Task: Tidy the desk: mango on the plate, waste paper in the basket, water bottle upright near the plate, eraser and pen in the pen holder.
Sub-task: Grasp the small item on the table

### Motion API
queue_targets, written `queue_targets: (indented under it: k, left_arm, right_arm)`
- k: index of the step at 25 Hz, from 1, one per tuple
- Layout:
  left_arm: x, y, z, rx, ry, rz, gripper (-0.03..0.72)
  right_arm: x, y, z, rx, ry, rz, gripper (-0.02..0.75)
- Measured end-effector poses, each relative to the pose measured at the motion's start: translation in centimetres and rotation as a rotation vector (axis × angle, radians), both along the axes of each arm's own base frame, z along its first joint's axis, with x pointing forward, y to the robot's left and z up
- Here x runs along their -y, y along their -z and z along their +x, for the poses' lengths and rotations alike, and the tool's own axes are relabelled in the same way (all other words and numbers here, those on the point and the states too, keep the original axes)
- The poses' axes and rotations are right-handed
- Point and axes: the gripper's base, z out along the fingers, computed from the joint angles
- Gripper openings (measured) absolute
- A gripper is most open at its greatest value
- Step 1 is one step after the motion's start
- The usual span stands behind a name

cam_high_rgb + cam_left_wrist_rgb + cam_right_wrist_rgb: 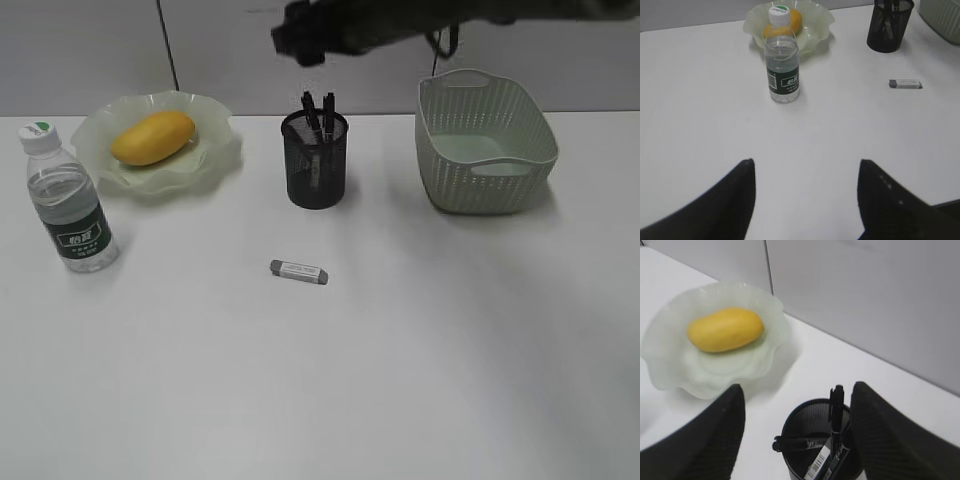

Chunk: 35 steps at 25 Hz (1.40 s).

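Observation:
The mango (152,137) lies on the plate (218,120) at the back left. The water bottle (68,205) stands upright in front of the plate. The pen holder (315,170) holds several black pens (318,108). A grey eraser (298,272) lies on the desk (420,350) in front of the holder. The basket (470,190) stands at the back right. The waste paper is out of view. My right gripper (797,390) is open and empty, above the pen holder (805,427). My left gripper (806,162) is open and empty, over bare desk short of the bottle (782,65).
A grey wall with a dark vertical seam (168,45) runs behind the desk. My right arm (400,20) reaches across the top of the exterior view, above the basket and pen holder. The left wrist view also shows the eraser (905,83) and pen holder (889,27).

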Motion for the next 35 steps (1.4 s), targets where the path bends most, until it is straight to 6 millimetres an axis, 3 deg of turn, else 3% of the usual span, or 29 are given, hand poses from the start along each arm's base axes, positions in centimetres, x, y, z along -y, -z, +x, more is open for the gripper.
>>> queue_targets:
  k: [3, 6, 12, 17, 20, 23, 27, 31, 35]
  left_arm:
    - [0.0, 0.0, 0.0, 0.000, 0.000, 0.000, 0.489]
    - [0.1, 0.0, 0.7, -0.040, 0.000, 0.009, 0.488]
    - [0.6, -0.4, 2.6, -0.139, 0.000, 0.029, 0.486]
    - [1.5, -1.6, 5.4, -0.290, 0.016, 0.030, 0.485]
    - [2.8, -3.2, 8.0, -0.402, 0.055, -0.034, 0.471]
    - [4.1, -5.2, 11.4, -0.467, 0.086, -0.080, 0.450]
    - [6.2, -6.7, 17.6, -0.546, 0.169, -0.044, 0.423]
    - [10.6, -7.3, 22.0, -0.541, 0.321, 0.088, 0.415]
    - [15.9, -6.5, 24.8, -0.533, 0.449, 0.196, 0.414]
  right_arm:
    - [1.2, -5.1, -1.8, 0.035, -0.033, -0.017, 0.510]
    - [2.8, -8.4, -3.0, -0.042, -0.022, -0.079, 0.490]
    - [9.6, -10.8, -3.8, -0.415, 0.154, -0.287, 0.484]
    - [14.9, -13.2, -4.2, -0.451, 0.310, -0.270, 0.480]
    - [17.5, -15.3, -6.3, -0.403, 0.374, -0.260, 0.480]
    - [20.1, -15.7, -9.1, -0.416, 0.431, -0.259, 0.480]
    - [22.4, -13.9, -13.7, -0.486, 0.482, -0.272, 0.480]
    - [23.0, -11.7, -18.3, -0.541, 0.477, -0.283, 0.480]
    - [23.5, -9.6, -22.2, -0.571, 0.479, -0.287, 0.479]
